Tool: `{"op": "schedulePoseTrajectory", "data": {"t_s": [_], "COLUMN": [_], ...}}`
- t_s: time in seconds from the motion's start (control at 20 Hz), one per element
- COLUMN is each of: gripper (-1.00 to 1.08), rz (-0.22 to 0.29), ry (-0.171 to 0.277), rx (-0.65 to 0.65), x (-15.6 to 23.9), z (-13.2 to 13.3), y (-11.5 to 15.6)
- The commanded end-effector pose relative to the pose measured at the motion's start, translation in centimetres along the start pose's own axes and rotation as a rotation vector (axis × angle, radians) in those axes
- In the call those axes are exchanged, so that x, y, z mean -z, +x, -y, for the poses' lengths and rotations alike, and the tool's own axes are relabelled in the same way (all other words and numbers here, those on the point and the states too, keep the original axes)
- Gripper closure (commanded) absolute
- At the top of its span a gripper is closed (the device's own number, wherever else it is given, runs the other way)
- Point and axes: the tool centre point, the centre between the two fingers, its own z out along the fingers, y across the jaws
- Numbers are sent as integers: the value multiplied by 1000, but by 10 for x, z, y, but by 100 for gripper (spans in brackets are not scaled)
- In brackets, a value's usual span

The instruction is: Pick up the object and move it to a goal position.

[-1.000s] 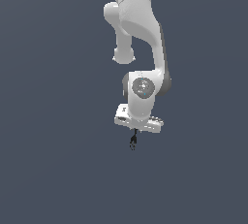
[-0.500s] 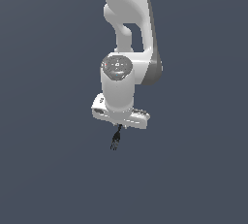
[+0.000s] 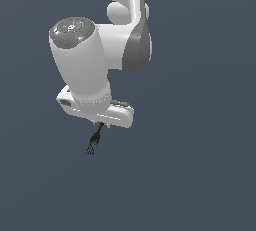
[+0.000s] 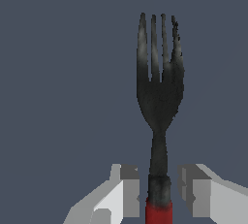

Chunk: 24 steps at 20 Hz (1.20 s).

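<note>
Gripping the fork (image 4: pixel 159 97) by its red handle, gripper (image 4: pixel 159 196) has both fingers (image 4: pixel 127 191) closed on it w/ fork's long axis in line w/ the fingers, black tines pointing away from gripper, hanging down-left below it in ext view (image 3: pixel 94 141).

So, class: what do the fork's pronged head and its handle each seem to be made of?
The fork head looks like dark, dull metal: blackish with grey sheen streaks along the tines. The handle looks like matte red plastic, flat in colour without highlights. As a simulator render, both are guesses. The end effector grips near the handle.
</note>
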Motion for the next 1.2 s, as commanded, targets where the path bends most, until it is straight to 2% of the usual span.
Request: {"op": "schedulePoseTrajectory", "data": {"t_s": [0.0,0.5,1.15], "gripper": [108,108,108], "rz": [1,1,1], "ry": [0,-1,-1], "rx": [1,1,1], "x": [19,66,81], "z": [-13,-45,-56], "y": [9,34,43]}}
